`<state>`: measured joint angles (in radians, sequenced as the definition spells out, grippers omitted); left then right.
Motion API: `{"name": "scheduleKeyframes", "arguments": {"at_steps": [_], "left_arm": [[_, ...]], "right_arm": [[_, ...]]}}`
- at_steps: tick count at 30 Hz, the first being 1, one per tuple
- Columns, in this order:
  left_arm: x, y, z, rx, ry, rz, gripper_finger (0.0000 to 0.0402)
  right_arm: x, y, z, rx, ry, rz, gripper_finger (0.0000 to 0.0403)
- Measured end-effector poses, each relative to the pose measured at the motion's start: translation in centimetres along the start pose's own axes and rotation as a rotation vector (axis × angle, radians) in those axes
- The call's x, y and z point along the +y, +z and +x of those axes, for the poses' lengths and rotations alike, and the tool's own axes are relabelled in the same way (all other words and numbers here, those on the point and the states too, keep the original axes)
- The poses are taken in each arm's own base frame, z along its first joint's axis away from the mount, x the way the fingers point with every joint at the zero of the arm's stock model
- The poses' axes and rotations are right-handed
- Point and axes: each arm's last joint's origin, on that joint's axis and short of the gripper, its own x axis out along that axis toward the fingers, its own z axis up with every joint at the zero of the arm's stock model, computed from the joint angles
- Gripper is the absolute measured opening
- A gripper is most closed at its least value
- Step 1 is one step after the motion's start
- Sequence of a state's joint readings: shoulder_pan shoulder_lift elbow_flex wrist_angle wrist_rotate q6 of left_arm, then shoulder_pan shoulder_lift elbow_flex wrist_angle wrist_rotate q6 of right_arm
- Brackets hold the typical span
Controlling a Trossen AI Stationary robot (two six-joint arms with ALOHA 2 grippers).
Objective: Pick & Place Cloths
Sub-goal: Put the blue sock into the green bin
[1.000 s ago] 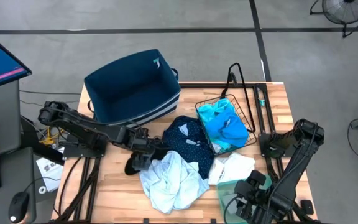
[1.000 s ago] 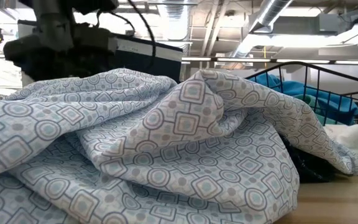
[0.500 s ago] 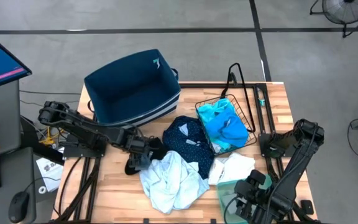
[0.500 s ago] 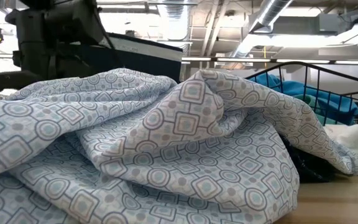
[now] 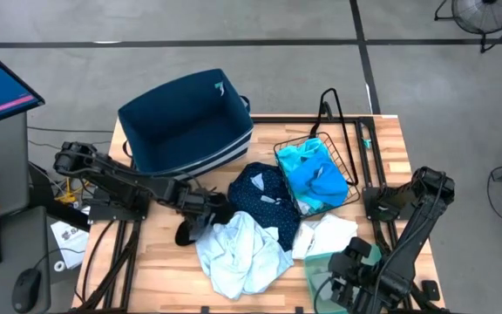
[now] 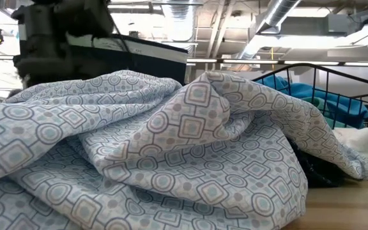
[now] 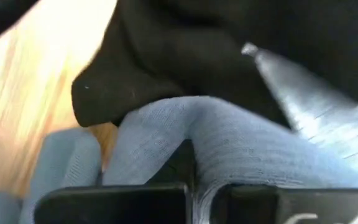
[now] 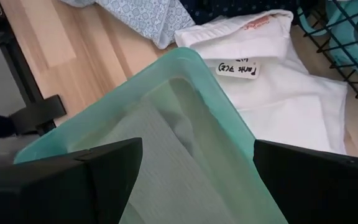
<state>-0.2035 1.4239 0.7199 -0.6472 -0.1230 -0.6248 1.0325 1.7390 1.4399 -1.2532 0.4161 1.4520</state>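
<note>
The cloths lie in a heap at mid-table. A pale blue patterned cloth (image 5: 242, 253) (image 6: 171, 160) lies nearest. A black cloth (image 5: 186, 231) lies at its left, a dotted navy one (image 5: 264, 196) behind it and a white one (image 5: 325, 234) at its right. A turquoise cloth (image 5: 316, 179) fills a wire basket. My left gripper (image 5: 203, 214) (image 6: 56, 45) is shut on a plain grey-blue cloth. Over the green tray (image 5: 325, 270), my right gripper (image 8: 197, 180) stands open and touches nothing. My left gripper pinches a raised fold of the grey-blue cloth (image 7: 166, 134) between its two fingers, beside the black cloth (image 7: 135, 81). It comes from the table's left, slanting down. The rest of the cloth lies slack on the table.
A big navy fabric bin (image 5: 186, 122) stands at the far left of the table. The black wire basket (image 5: 342, 166) stands at the far right. The translucent green tray (image 8: 185, 93) sits at the near right corner, with the white cloth (image 8: 278, 87) just beyond it.
My left gripper has settled onto the grey-blue cloth, and its fingers have drawn together on a fold there. The cloths lie as before.
</note>
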Motion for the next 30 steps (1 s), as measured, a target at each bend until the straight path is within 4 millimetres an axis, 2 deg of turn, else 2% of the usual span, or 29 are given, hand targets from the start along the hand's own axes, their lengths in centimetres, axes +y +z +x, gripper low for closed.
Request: {"name": "scheduleKeyframes", "arguments": {"at_steps": [9, 16, 21, 30], "left_arm": [[-2.8, 3.9, -4.3, -0.176, -0.145, -0.026, 0.0000], [-4.7, 6.2, -7.7, -0.327, -0.246, -0.033, 0.0000], [-5.3, 7.4, -9.4, -0.407, -0.305, -0.047, 0.0000], [-6.3, 9.4, -12.4, -0.622, -0.454, -0.077, 0.0000]], "right_arm": [[-1.3, 1.0, -1.9, -0.008, 0.064, -0.062, 0.0301], [-3.2, 2.4, -4.2, -0.130, 0.121, -0.035, 0.0302], [-4.5, 3.3, -5.5, -0.251, 0.137, -0.028, 0.0301], [-6.0, 5.3, -6.3, -0.421, 0.092, -0.018, 0.0301]]}}
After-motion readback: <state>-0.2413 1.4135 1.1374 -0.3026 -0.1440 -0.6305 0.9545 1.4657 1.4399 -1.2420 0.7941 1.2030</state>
